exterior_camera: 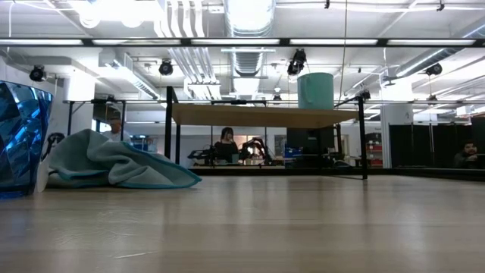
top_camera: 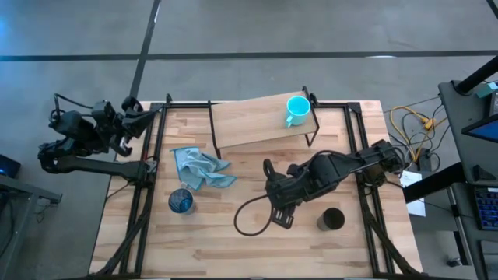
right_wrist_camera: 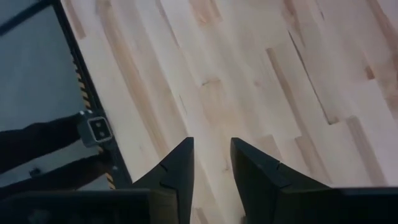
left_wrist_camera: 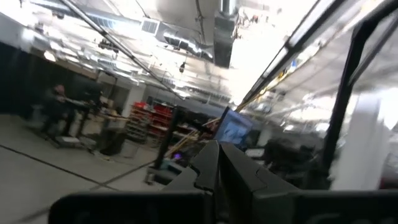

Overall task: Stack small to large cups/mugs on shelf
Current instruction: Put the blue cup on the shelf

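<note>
A teal mug (top_camera: 296, 110) stands upright on the light wooden shelf (top_camera: 249, 123) near its right end; it also shows in the low view (exterior_camera: 315, 89) on the shelf (exterior_camera: 261, 115). A translucent blue glass cup (top_camera: 180, 201) stands on the table at the near left, and it shows in the low view (exterior_camera: 19, 136) too. A black cup (top_camera: 331, 219) stands on the table at the near right. My right gripper (top_camera: 281, 215) is open and empty over the table's middle, left of the black cup, its fingers (right_wrist_camera: 177, 165) pointing down at bare wood. My left gripper (top_camera: 138, 117) is shut and empty at the table's far left corner.
A crumpled light blue cloth (top_camera: 201, 168) lies between the shelf and the blue glass cup. A black cable (top_camera: 245, 218) loops in the air beside my right gripper. Black frame rails (top_camera: 144, 187) run along the table's left and right sides.
</note>
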Tool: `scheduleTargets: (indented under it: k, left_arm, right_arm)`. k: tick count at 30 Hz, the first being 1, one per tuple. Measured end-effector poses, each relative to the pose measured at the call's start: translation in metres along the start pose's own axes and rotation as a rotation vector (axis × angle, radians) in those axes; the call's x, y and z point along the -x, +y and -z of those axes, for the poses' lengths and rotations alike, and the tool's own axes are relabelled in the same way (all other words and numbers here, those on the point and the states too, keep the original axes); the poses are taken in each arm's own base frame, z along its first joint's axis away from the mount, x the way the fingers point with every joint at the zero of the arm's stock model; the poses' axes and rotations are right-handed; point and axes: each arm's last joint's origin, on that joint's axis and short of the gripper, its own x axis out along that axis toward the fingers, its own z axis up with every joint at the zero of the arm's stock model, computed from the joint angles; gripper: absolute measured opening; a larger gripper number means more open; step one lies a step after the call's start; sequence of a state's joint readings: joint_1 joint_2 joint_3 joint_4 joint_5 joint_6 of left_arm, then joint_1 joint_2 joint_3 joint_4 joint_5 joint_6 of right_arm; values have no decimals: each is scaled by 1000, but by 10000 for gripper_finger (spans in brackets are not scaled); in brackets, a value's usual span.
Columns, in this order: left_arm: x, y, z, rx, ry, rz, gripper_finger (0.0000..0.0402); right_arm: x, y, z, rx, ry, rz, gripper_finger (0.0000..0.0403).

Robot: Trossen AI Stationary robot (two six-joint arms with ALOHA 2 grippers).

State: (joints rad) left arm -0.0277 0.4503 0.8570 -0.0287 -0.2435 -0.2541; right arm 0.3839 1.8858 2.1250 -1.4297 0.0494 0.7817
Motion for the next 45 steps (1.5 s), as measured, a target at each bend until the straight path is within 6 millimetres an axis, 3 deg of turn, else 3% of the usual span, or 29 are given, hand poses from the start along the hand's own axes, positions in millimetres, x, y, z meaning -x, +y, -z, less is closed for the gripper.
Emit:
scheduleTargets:
  k: [3, 7, 13, 16, 21, 32, 37, 41, 45]
  left_arm:
    - [1, 0, -1, 43, -2, 6, 0]
    - [5, 0, 3, -86, 91, 41, 0]
    - [18, 9, 22, -118, 639, -111, 0]
    - [24, 12, 34, -48, 907, -198, 0]
    - [22, 10, 49, 57, 1162, -187, 0]
    - [9, 10, 74, 102, 1370, -161, 0]
    - [4, 13, 101, 141, 1506, -169, 0]
    - [-8, 16, 124, 190, 1550, -245, 0]
    - [-22, 16, 146, 246, 1599, -211, 0]
  right_arm:
    - [0, 2, -2, -23, -16, -16, 98]
    - [0, 4, -4, -78, -42, -45, 98]
    - [1, 8, -7, -114, -71, -84, 95]
    - [1, 9, -9, -115, -85, -99, 95]
    - [1, 9, -9, -106, -89, -104, 95]
    - [1, 9, -9, -29, -92, -99, 92]
    - [1, 9, -9, -25, -90, -98, 91]
    - [1, 9, -8, 6, -88, -95, 88]
    - [1, 10, -7, 44, -88, -94, 86]
